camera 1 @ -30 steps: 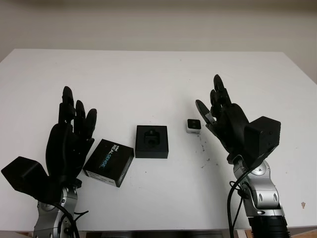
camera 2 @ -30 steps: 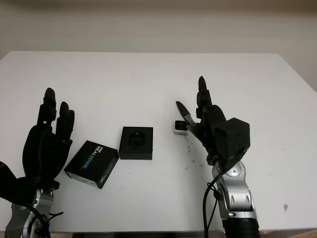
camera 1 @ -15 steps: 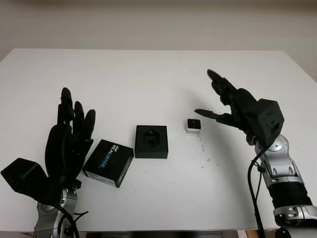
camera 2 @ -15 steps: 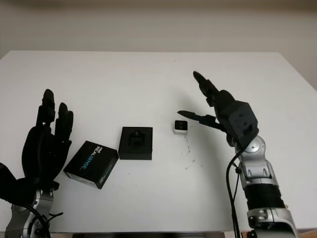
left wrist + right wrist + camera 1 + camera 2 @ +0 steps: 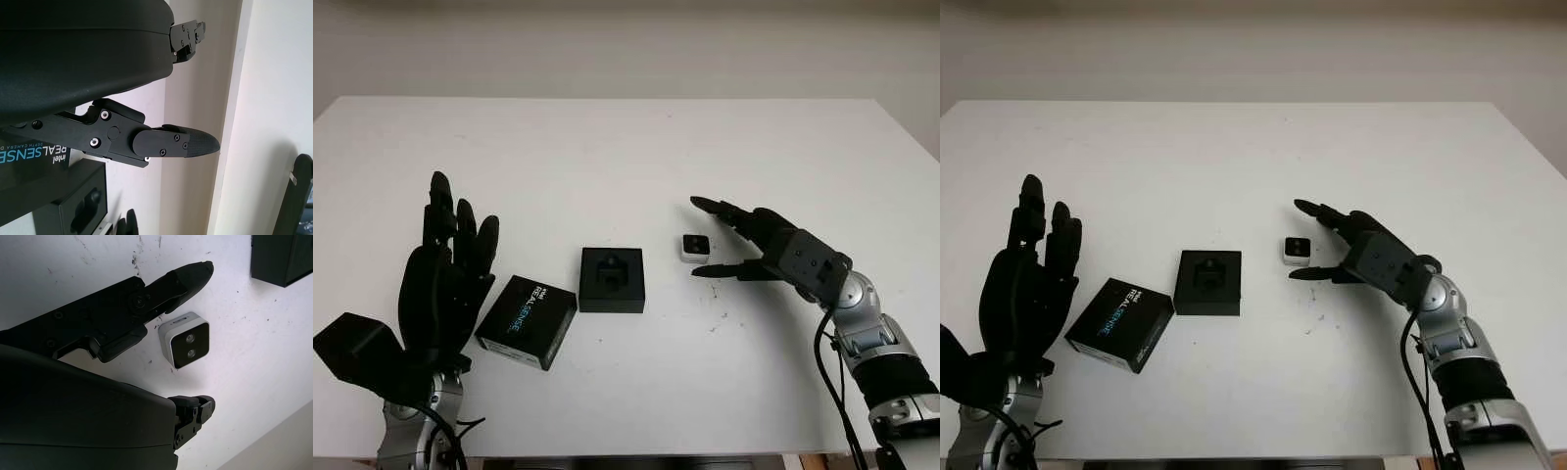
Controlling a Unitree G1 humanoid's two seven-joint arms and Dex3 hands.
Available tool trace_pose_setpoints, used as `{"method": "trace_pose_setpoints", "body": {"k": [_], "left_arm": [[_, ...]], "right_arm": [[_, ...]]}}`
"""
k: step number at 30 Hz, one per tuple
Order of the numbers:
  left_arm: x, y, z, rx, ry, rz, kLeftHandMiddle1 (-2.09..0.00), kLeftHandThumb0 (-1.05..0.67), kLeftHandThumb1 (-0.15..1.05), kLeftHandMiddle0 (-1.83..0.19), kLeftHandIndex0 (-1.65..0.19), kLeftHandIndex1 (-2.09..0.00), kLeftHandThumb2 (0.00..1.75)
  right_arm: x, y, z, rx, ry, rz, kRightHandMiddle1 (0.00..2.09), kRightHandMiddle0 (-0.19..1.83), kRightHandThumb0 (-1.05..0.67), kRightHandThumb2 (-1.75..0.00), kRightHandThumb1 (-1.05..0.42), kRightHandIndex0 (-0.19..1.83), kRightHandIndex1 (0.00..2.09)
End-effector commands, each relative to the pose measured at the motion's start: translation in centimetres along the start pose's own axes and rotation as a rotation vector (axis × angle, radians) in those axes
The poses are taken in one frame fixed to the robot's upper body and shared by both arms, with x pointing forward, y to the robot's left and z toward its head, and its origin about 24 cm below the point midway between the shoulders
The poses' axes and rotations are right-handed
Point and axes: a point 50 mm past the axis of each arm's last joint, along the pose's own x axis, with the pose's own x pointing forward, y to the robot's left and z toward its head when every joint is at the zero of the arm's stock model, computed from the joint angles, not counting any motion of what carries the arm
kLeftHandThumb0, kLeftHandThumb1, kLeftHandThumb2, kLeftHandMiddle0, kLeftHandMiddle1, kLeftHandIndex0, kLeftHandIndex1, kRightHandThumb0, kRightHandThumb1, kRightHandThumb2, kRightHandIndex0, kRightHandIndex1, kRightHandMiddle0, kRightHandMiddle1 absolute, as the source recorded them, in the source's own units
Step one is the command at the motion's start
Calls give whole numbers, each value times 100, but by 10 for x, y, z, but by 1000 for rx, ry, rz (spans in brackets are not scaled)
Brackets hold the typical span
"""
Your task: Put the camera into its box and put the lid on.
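Right hand (image 5: 744, 247) is low over the table (image 5: 607, 147), open, holding nothing, with a finger on either side of the camera (image 5: 694, 248). The right wrist view shows a visible gap between the fingers (image 5: 161, 284) and the camera's casing; no contact yet.

Camera sits on the table just right of the box (image 5: 613, 280), which lies open, its moulded recess facing up. Lid (image 5: 528, 320), printed side up, lies left of the box, near it. Left hand (image 5: 445, 279) is raised at the table's left, open, holding nothing, just beside the lid.

Risks, as I judge them:
- Camera is small and smooth-sided; if the fingers close unevenly, it may be nudged aside or squirt out.
- A pinch too high on the casing could tip it over.
- If gripped crooked, it may not seat in the recess, and the lid would then sit proud.
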Motion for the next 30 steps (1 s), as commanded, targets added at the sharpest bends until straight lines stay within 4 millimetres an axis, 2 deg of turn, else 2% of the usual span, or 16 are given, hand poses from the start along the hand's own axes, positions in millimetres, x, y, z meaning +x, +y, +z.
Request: {"method": "trace_pose_setpoints", "body": {"k": [1, 11, 18, 19, 20, 21, 23, 30], "left_arm": [[1, 0, 5, 10, -17, -5, 0, -56, 105, 19, 19, 0, 31], [2, 0, 4, 15, -13, -13, 0, -57, 105, 19, 19, 0, 31], [1, 0, 4, 9, -14, -12, 0, -56, 105, 19, 19, 0, 31], [1, 0, 4, 10, -14, -11, 0, -56, 105, 19, 19, 0, 31], [1, 0, 4, 9, -14, -12, 0, -55, 105, 19, 19, 0, 30], [1, 0, 5, 8, -14, -10, 0, -55, 105, 19, 19, 0, 30], [2, 0, 5, 10, -14, -10, 0, -56, 105, 19, 19, 0, 30], [1, 0, 5, 8, -16, -6, 0, -56, 105, 19, 19, 0, 30]], "right_arm": [[2, -4, 3, -23, -9, -2, 12, 26, -68, -5, -83, 5, 6], [4, 6, -2, -4, -9, -69, 18, 44, -52, -6, -83, 14, 9], [7, 14, -1, 15, -43, -99, 26, 52, -48, -6, -86, 19, 10], [8, 15, -1, 15, -44, -107, 34, 51, -47, -6, -86, 20, 9], [8, 15, -1, 14, -42, -114, 59, 43, -44, -6, -87, 23, 8], [9, 16, -1, 15, -39, -121, 72, 38, -41, -6, -88, 24, 8], [10, 16, 0, 9, -34, -133, 90, 36, -37, -6, -89, 27, 8], [11, 17, -1, -33, -8, -126, 100, 36, -35, -6, -91, 27, 6]]}}
